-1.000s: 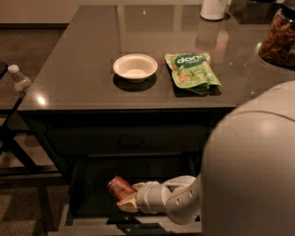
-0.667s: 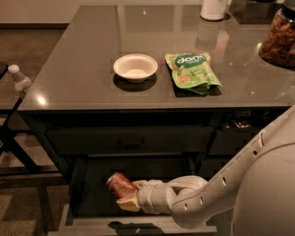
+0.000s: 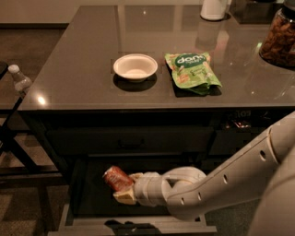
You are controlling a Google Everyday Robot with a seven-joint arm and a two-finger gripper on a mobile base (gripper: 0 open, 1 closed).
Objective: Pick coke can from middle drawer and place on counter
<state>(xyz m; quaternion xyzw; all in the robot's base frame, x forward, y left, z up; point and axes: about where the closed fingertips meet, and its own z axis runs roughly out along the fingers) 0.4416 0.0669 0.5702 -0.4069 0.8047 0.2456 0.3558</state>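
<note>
The red coke can (image 3: 116, 178) with a silver top is tilted and held over the inside of the open middle drawer (image 3: 92, 198), a deep dark drawer with a greyish front rim. My gripper (image 3: 123, 185) is shut on the coke can, its pale fingers on the can's right and lower sides. The white arm (image 3: 216, 179) reaches in from the lower right. The dark glossy counter (image 3: 78, 69) lies above the drawers.
A white bowl (image 3: 135, 67) and a green snack bag (image 3: 191, 72) sit on the counter. A white container (image 3: 214, 8) stands at the back, a jar of nuts (image 3: 279, 40) at the far right. A clear plastic bottle (image 3: 20, 79) stands left of the counter.
The can has risen a little and moved left inside the drawer, held in my gripper. The arm has swung lower and to the right, uncovering more of the counter's front.
</note>
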